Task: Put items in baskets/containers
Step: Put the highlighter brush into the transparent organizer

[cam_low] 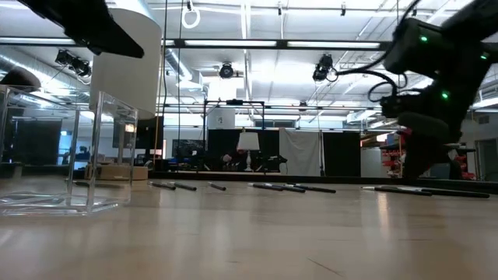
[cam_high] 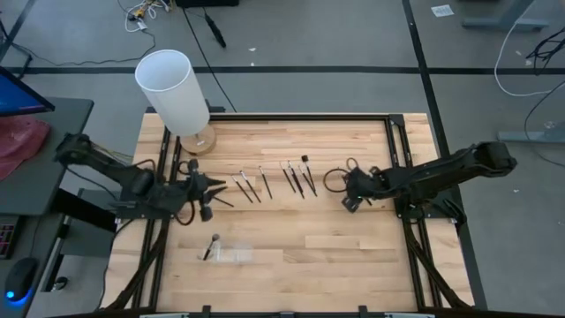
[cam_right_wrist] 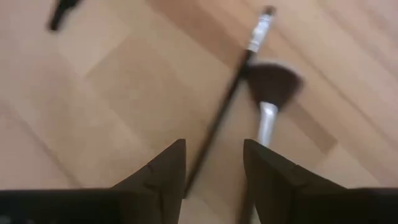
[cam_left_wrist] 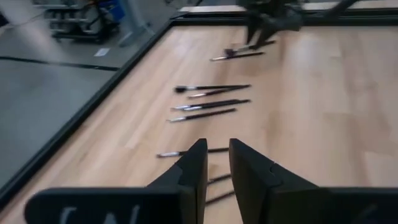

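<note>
left claw (cam_left_wrist: pixel 214 165), fingers narrowed over a brush (cam_left_wrist: pixel 189 152) i couldn't confirm pinched, hung above the table (cam_high: pixel 335 256); one brush (cam_high: pixel 211 246) lay in the clear tray (cam_high: pixel 231 255), the others (cam_high: pixel 296 177) remained.

A pale wooden table (cam_high: pixel 353 247) in a black frame stands on grey floor (cam_high: pixel 318 35) crossed by cables (cam_high: pixel 516 53). Beyond its far edge, a hall holds black curtains (cam_low: pixel 342 153) under ceiling lights (cam_low: pixel 226 71).

Wood table (cam_high: pixel 335 256): brushes (cam_high: pixel 296 178), clear tray (cam_high: pixel 231 254), lamp (cam_high: pixel 177 97).
</note>
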{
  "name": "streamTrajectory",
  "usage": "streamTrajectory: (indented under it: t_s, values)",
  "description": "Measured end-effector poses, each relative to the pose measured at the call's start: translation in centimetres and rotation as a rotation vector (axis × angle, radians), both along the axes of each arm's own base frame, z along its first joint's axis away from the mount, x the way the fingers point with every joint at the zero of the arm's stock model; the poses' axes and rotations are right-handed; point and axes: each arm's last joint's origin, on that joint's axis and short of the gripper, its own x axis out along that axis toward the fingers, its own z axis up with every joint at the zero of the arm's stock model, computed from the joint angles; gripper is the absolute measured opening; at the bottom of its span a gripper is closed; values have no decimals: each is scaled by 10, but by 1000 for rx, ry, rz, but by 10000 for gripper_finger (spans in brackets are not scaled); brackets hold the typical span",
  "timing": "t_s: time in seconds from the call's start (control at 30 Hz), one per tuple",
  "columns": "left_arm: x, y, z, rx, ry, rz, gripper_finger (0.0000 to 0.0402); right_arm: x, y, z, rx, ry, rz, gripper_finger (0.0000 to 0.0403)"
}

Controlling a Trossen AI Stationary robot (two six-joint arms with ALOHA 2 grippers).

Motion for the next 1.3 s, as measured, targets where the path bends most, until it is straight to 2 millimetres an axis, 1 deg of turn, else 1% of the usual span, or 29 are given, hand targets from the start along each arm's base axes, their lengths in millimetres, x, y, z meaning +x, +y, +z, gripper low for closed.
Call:
streamTrajectory:
  t_s: [0.17, 0.23, 0.37, 0.5, 0.57, 0.63, 0.73, 0.83, 0.87, 0.93, 1.0, 1.1, 1.2, 1.3]
  values:
    - [4, 10, 2, 4, -19, 62, 61, -18, -2, 2, -107, -77, -64, 165]
    - [6, 11, 1, 1, -11, 64, 60, -25, -4, -1, -133, -86, -103, 165]
    - [11, 10, -3, 5, 14, 65, 59, -35, -7, -19, -113, -111, -137, 165]
    - [17, 7, -9, 19, 51, 65, 60, -42, -7, -40, -89, -180, -139, 162]
    - [21, 6, -12, 25, 68, 65, 60, -46, -7, -47, -97, -213, -165, 153]
    - [25, 4, -15, 29, 74, 65, 60, -50, -8, -52, -102, -224, -192, 132]
    - [31, 2, -18, 50, 89, 55, 60, -51, -9, -54, -117, -218, -178, 84]
    - [36, 0, -22, 74, 103, 43, 60, -50, -9, -54, -132, -207, -143, 28]
    - [38, -1, -23, 81, 111, 41, 60, -50, -8, -54, -134, -206, -136, 17]
    - [41, -2, -27, 90, 130, 40, 60, -50, -9, -54, -135, -209, -137, 13]
    - [43, -3, -30, 94, 141, 40, 60, -49, -9, -53, -136, -227, -142, 22]
    - [46, -3, -33, 102, 160, 39, 60, -44, -8, -51, -150, -277, -105, 24]
    - [48, -4, -35, 96, 161, 34, 60, -36, -7, -46, -168, -354, -49, 12]
    - [50, -2, -35, 50, 170, -23, 60, -27, -8, -37, -229, -452, -20, 7]
